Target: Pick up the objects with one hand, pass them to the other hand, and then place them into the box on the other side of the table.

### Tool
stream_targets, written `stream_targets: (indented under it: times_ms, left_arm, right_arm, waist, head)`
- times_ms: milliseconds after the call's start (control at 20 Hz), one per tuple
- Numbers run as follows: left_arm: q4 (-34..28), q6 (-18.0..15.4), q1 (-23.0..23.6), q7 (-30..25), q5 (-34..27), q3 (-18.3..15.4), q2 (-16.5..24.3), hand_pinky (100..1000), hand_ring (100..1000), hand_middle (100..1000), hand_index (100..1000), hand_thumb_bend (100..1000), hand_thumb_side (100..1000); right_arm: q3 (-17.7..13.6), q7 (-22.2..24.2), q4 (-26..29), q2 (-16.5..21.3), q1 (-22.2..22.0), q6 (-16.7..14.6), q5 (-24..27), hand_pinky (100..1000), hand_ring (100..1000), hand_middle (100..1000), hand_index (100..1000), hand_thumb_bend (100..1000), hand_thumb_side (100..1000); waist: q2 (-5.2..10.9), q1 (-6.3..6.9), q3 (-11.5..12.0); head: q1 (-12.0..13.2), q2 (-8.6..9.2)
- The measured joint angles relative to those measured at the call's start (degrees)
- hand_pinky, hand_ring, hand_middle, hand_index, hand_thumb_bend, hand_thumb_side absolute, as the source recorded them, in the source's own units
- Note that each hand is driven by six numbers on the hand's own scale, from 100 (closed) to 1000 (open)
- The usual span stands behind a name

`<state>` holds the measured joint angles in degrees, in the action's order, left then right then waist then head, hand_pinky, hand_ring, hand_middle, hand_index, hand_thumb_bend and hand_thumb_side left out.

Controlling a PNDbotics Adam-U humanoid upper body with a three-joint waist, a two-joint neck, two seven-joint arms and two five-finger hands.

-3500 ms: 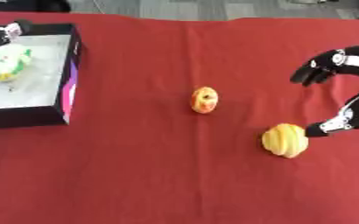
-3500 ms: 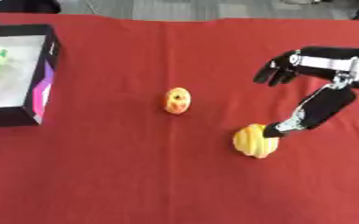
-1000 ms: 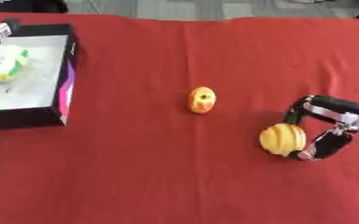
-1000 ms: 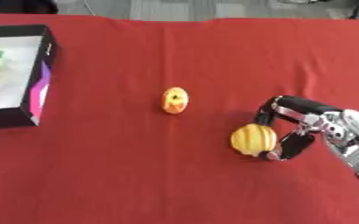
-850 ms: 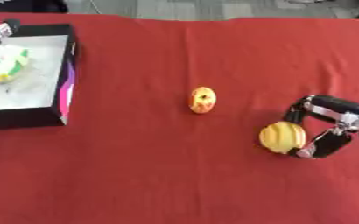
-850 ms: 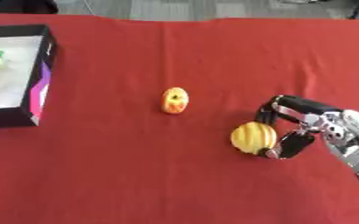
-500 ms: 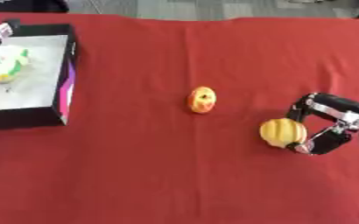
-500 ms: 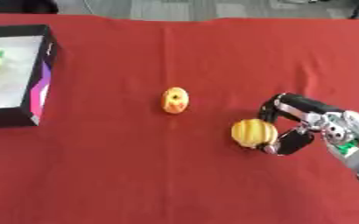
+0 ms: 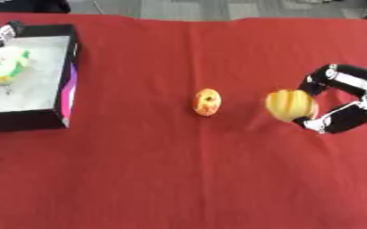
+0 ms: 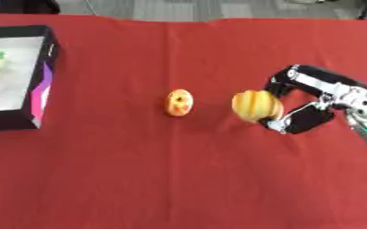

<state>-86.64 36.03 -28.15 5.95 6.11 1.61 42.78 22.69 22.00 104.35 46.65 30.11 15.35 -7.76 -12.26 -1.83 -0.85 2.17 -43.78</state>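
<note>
Right eye view shows my right hand point(image 10: 300, 103) curled around the yellow ridged croissant point(image 10: 256, 105). At its nine o'clock, apart, lies a small apple point(image 10: 179, 102) on the red surface point(image 10: 179, 179).

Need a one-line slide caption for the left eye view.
Right hand grips a yellow croissant; small apple mid-cloth, box at left.
</note>
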Motion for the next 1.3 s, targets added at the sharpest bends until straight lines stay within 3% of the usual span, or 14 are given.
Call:
stream_targets:
  times_ms: [250, 650, 700, 750, 850, 900, 950, 1300]
  left_arm:
    - [-0.39, -0.04, 0.00, -0.04, -0.07, 0.00, 0.00, 773, 849, 732, 747, 592, 564]
    - [-2.27, -1.14, -0.96, -1.93, -0.10, 1.42, 0.00, 754, 836, 727, 751, 593, 567]
    - [-2.77, -1.31, -1.19, -2.44, -0.04, 1.74, 0.00, 752, 835, 724, 753, 593, 567]
    - [-3.25, -1.47, -1.36, -2.98, -0.04, 2.01, 0.00, 752, 835, 727, 756, 593, 567]
    - [-4.14, -1.74, -1.69, -4.07, 0.00, 2.67, 0.00, 752, 835, 727, 757, 594, 566]
    - [-4.46, -1.82, -1.80, -4.58, 0.04, 2.95, 0.00, 751, 833, 726, 760, 594, 565]
    - [-4.75, -1.92, -2.03, -5.12, 0.07, 3.26, 0.00, 748, 831, 723, 760, 594, 564]
    - [-7.04, -2.69, -4.41, -9.40, 0.35, 6.20, 0.01, 742, 823, 720, 769, 594, 565]
  right_arm:
    - [-1.14, -2.55, 0.91, -2.53, 1.09, 0.50, 2.07, 766, 647, 504, 576, 245, 100]
    - [-0.23, -8.32, -0.89, -10.98, 3.64, -0.38, 2.38, 762, 650, 501, 580, 206, 100]
    - [0.03, -9.21, -1.35, -12.07, 3.86, -0.64, 2.55, 761, 649, 500, 580, 329, 100]
    - [0.29, -10.06, -1.82, -13.07, 4.03, -0.88, 2.78, 760, 650, 500, 580, 198, 100]
    - [0.87, -11.47, -2.70, -14.82, 4.35, -1.33, 3.19, 760, 649, 499, 580, 197, 100]
    - [1.15, -11.99, -3.07, -15.50, 4.53, -1.56, 3.34, 757, 649, 499, 580, 280, 100]
    - [1.42, -12.41, -3.42, -16.15, 4.76, -1.80, 3.47, 755, 649, 498, 580, 183, 100]
    - [3.05, -14.25, -5.88, -21.44, 6.26, -4.22, 3.38, 753, 650, 498, 581, 170, 100]
  waist:
    - [0.00, 0.00, -0.12]
    - [0.00, 0.62, 0.07]
    - [0.00, 0.67, 0.11]
    - [0.00, 0.68, 0.13]
    - [0.00, 0.68, 0.15]
    - [0.00, 0.68, 0.16]
    - [0.00, 0.68, 0.19]
    - [0.00, 0.99, 0.55]
  head:
    - [0.21, 0.00]
    - [0.25, 0.00]
    - [0.30, 0.00]
    - [0.38, 0.00]
    - [0.50, 0.00]
    - [0.55, 0.00]
    - [0.62, 0.00]
    - [0.67, 0.00]
